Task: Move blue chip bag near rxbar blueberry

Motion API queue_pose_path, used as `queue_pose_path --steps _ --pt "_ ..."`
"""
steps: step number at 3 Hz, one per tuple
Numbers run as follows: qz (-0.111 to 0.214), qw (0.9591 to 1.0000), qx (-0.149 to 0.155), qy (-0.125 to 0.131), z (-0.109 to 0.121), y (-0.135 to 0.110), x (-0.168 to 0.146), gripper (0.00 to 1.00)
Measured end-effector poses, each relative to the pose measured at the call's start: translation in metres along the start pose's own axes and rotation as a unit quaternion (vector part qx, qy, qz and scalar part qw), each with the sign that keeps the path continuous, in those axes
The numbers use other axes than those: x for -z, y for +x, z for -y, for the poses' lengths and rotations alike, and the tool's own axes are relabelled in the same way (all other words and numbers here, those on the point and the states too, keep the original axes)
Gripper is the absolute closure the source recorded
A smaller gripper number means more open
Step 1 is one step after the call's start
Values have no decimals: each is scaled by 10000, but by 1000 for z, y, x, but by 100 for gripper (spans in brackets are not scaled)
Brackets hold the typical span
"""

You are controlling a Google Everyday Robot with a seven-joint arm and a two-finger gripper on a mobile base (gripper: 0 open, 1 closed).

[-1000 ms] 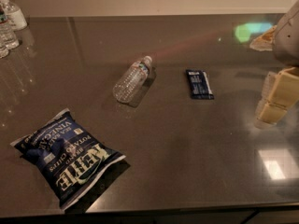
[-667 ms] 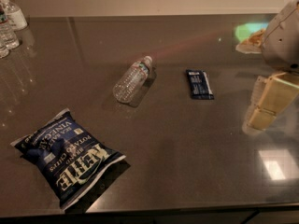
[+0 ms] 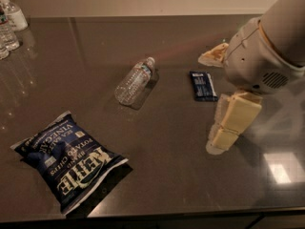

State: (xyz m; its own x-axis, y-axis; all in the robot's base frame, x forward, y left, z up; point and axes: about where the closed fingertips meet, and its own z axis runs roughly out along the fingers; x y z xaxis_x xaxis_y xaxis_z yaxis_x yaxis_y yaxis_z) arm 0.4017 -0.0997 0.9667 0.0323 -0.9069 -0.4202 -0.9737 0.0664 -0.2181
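Note:
The blue chip bag [image 3: 66, 163] lies flat at the front left of the dark table, navy with white "Kettle" lettering. The rxbar blueberry [image 3: 203, 85], a small dark-blue wrapper, lies right of centre. My gripper [image 3: 213, 103] comes in from the right on its white arm. It hangs just right of the bar and far from the bag. It is open and empty: one cream finger [image 3: 213, 56] shows behind the bar and the other [image 3: 230, 122] in front of it.
A clear plastic water bottle [image 3: 134, 80] lies on its side between the bag and the bar. Several upright bottles [image 3: 9, 25] stand at the far left corner. The table's front edge [image 3: 190, 213] runs along the bottom.
My arm and gripper have moved left, further over the table and close to the bar. The bag, bar and bottle have not moved.

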Motion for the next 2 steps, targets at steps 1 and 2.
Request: queue_pose_path --steps 1,2 --pt "243 9995 180 -98 -10 -28 -20 0" --pt "400 9986 270 -194 -21 -52 -42 0"
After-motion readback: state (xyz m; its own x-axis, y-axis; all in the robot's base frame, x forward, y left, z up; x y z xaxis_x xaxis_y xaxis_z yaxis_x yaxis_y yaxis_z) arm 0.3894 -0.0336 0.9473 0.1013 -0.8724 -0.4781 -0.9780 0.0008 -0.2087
